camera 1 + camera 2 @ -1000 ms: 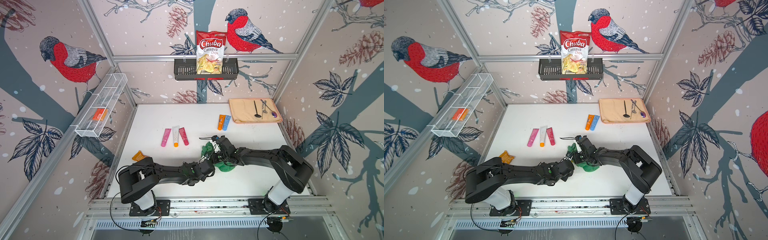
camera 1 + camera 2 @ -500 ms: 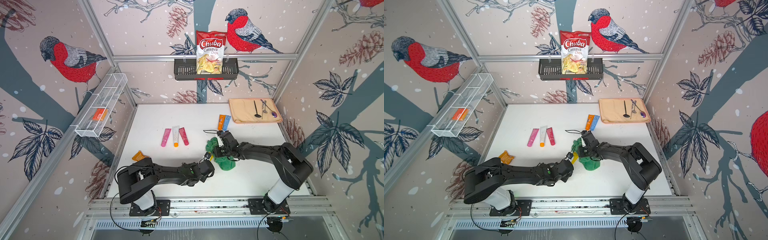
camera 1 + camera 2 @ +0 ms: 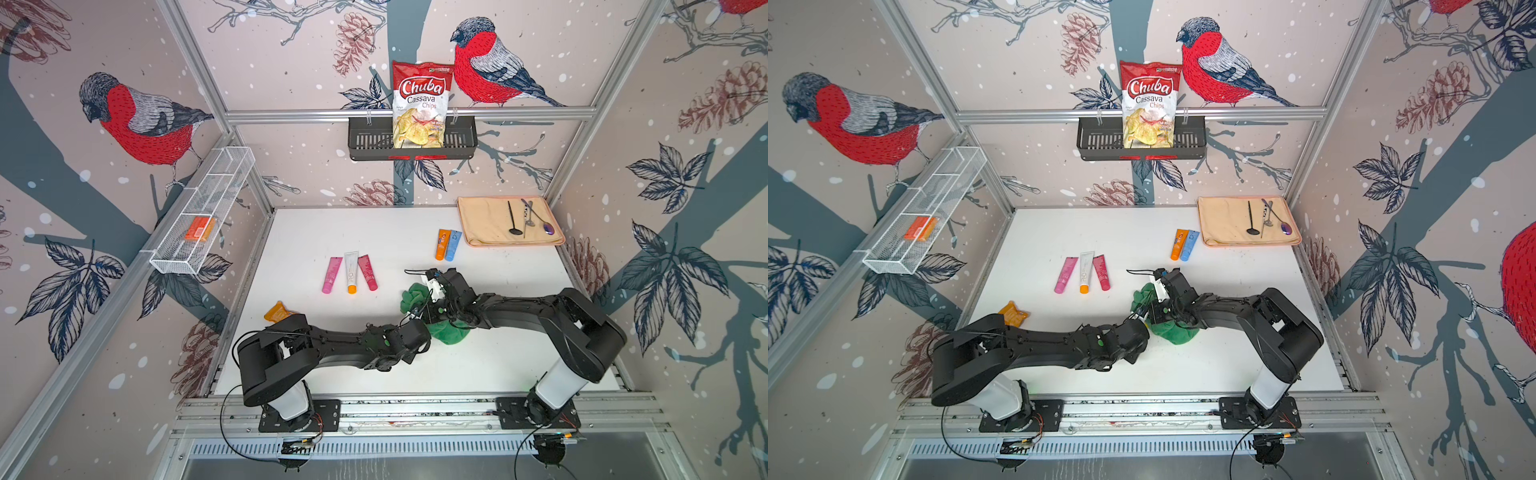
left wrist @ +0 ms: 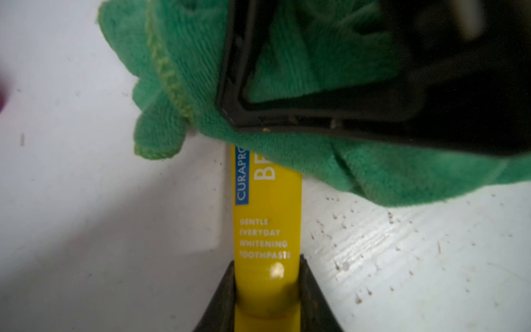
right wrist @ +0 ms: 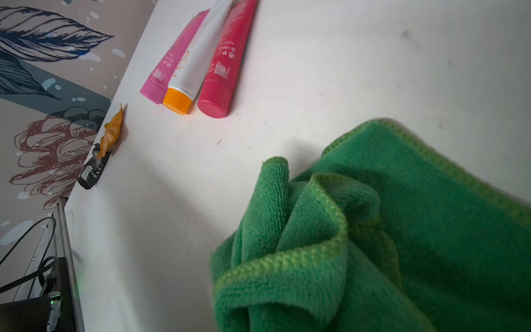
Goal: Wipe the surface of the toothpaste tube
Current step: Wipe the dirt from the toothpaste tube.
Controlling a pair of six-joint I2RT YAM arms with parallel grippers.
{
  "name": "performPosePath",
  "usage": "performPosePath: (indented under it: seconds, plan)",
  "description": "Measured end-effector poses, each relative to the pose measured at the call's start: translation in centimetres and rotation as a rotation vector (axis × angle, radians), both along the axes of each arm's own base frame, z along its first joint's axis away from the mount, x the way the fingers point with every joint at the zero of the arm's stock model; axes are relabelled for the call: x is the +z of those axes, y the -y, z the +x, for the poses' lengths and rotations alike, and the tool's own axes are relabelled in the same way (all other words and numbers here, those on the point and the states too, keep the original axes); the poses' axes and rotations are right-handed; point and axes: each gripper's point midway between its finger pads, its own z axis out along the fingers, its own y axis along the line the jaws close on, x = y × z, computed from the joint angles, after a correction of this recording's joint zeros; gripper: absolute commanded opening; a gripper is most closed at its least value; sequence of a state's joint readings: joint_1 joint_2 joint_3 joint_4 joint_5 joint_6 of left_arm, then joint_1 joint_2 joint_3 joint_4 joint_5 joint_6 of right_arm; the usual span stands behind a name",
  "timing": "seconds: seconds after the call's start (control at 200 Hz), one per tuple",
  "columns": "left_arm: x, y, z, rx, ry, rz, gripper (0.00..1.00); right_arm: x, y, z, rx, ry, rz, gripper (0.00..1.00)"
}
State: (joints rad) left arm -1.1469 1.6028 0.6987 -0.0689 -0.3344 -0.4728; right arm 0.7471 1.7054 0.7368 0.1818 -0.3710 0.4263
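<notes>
In the left wrist view a yellow toothpaste tube (image 4: 267,224) lies flat just over the white table. My left gripper (image 4: 267,276) is shut on its cap end, one finger against each side. A crumpled green cloth (image 4: 287,155) covers the tube's far end, and my right gripper (image 4: 316,115) presses down into it. Both top views show the cloth (image 3: 415,295) (image 3: 1144,297) bunched where the two grippers meet; the arms and cloth hide most of the tube there. Cloth (image 5: 373,230) fills the lower right of the right wrist view and hides the right fingers.
Three tubes lie side by side: pink, white with an orange cap, red (image 3: 351,272). An orange and a blue tube (image 3: 448,245) lie beside a beige towel (image 3: 482,224) bearing utensils. An orange wrapper (image 3: 277,311) sits near the left edge. A wire shelf (image 3: 199,216) and a black basket (image 3: 365,139) hang on the walls.
My right gripper has slid the cloth a little toward the far side and partly back over the tube. The left arm has held the tube nearly still.
</notes>
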Motion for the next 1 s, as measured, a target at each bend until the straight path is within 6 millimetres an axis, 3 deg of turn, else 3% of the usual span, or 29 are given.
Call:
performPosePath:
  seconds: [0.375,0.69,0.845,1.001]
  plan:
    - [0.2,0.0,0.2,-0.028,0.028,0.003,0.17,-1.0,1.1,2.9,-0.114,0.035,-0.065,0.09]
    - [0.1,0.3,-0.2,-0.063,0.017,0.000,0.17,-1.0,5.3,6.5,-0.328,0.175,-0.232,0.09]
    - [0.1,0.4,-0.2,-0.072,0.015,0.000,0.17,-0.4,6.7,5.1,-0.327,0.180,-0.260,0.09]
    - [0.1,0.5,-0.3,-0.080,0.014,0.002,0.17,0.7,4.8,1.2,-0.191,0.139,-0.194,0.09]
